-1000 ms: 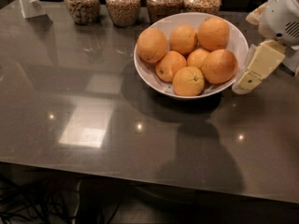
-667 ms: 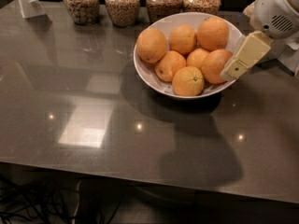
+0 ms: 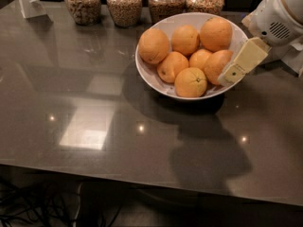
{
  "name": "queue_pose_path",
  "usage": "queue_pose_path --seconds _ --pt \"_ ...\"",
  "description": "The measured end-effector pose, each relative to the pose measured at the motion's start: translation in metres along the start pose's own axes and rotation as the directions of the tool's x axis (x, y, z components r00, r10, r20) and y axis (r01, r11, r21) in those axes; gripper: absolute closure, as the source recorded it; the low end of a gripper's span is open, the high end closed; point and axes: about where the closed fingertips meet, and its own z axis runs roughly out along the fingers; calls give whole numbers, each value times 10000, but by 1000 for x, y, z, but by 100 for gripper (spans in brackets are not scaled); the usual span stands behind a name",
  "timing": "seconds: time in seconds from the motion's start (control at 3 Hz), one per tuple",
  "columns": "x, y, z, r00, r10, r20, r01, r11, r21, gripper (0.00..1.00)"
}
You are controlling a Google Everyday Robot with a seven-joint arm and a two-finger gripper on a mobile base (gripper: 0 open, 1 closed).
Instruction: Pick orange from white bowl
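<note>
The white bowl [image 3: 150, 79] stands on the dark table, right of centre, and holds several oranges. The orange [image 3: 216, 64], large and deep reddish-orange, lies at the bowl's right side. A yellower orange with a dark stem dimple [image 3: 191, 82] lies at the front. My gripper [image 3: 233, 71], cream-coloured on a white arm [image 3: 274, 20], reaches in from the upper right. It is over the bowl's right rim, above the orange, and hides that orange's right edge. It holds nothing that I can see.
Several glass jars of grain [image 3: 124, 4] stand in a row right behind the bowl. A white stand [image 3: 29, 1] is at the back left corner. The table's front edge [image 3: 142, 181] runs along the bottom, with cables [image 3: 28, 207] below.
My gripper has moved left and a little down, from beside the bowl's right rim to over the rim and above the large orange. The oranges and bowl have not moved.
</note>
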Motion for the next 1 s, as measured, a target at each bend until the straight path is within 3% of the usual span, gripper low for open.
queue_pose_path --seconds 0.67,1.0 --pt "7 11 34 9954 933 202 -908 9907 -1011 0" --pt "7 8 44 9938 1071 308 -1033 9890 -1054 0"
